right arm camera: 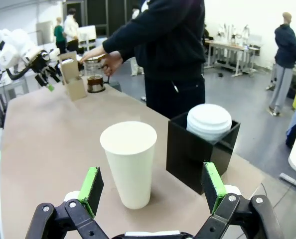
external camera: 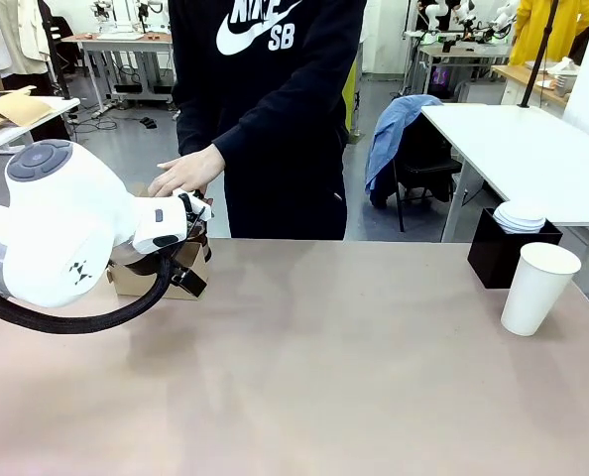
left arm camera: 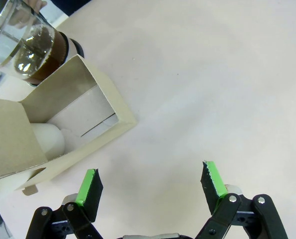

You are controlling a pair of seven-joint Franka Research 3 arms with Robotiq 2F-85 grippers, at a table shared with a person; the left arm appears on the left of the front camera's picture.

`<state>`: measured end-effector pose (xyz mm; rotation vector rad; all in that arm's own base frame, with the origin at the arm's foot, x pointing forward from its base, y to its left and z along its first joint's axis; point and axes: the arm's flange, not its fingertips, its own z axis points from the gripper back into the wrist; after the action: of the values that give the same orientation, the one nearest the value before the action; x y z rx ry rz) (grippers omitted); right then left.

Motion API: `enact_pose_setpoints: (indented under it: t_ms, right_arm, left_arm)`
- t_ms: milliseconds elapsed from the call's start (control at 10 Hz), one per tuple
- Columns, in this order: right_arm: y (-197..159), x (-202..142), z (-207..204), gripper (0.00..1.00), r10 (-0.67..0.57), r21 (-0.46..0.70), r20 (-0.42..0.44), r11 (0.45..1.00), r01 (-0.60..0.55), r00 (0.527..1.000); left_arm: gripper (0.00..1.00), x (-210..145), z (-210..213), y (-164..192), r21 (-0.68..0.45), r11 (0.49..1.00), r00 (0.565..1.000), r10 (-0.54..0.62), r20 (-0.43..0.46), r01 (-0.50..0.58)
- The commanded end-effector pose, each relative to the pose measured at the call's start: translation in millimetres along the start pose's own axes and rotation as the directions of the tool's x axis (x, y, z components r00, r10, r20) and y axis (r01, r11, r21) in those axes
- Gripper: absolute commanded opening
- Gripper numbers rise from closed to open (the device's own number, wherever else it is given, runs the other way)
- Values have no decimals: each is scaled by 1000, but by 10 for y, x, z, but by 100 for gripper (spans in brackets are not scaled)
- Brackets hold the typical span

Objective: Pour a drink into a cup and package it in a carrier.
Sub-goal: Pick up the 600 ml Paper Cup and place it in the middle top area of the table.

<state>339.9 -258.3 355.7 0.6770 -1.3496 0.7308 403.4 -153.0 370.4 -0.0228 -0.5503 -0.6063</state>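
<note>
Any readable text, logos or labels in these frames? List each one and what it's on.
"NIKE SB" with a swoosh: white print on the chest of the person's black hoodie; the picture's top edge crops the top of "NIKE".
Small dark marks on the left arm: too small to read.
The cup, carrier and black box: no print seen.

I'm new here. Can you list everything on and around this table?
cup: one, white, table's right side.
black box: one, beside the cup, holding white lids.
carrier: one, brown cardboard, table's far left.
glass jug: one, clear, by the carrier.
drink: dark brown, in the jug.
table: one, tan.
person's hand: one, at the jug.
left gripper: open, near the carrier.
right gripper: open, facing the cup.
</note>
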Motion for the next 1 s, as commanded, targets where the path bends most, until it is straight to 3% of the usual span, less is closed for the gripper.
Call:
enact_pose_setpoints:
  t_ms: [0, 400, 700, 900]
  right_arm:
    - [-55, 172, 4, 100, 17, 25, -8, 1000, -17, 1000]
    - [-42, 102, -41, 100, -13, 27, -12, 1000, 14, 1000]
    - [65, -310, -179, 100, -4, 116, 49, 993, -2, 999]
    - [124, -562, -231, 100, 8, 149, 42, 989, -14, 999]
  left_arm:
    - [100, -3, 1, 5, -1, 1000, 1000, 1, 0, -1]
    - [100, -3, 1, 5, -1, 1000, 1000, 1, 0, -1]
    - [100, -3, 1, 5, -1, 1000, 1000, 1, 0, -1]
    - [100, -3, 1, 5, -1, 1000, 1000, 1, 0, -1]
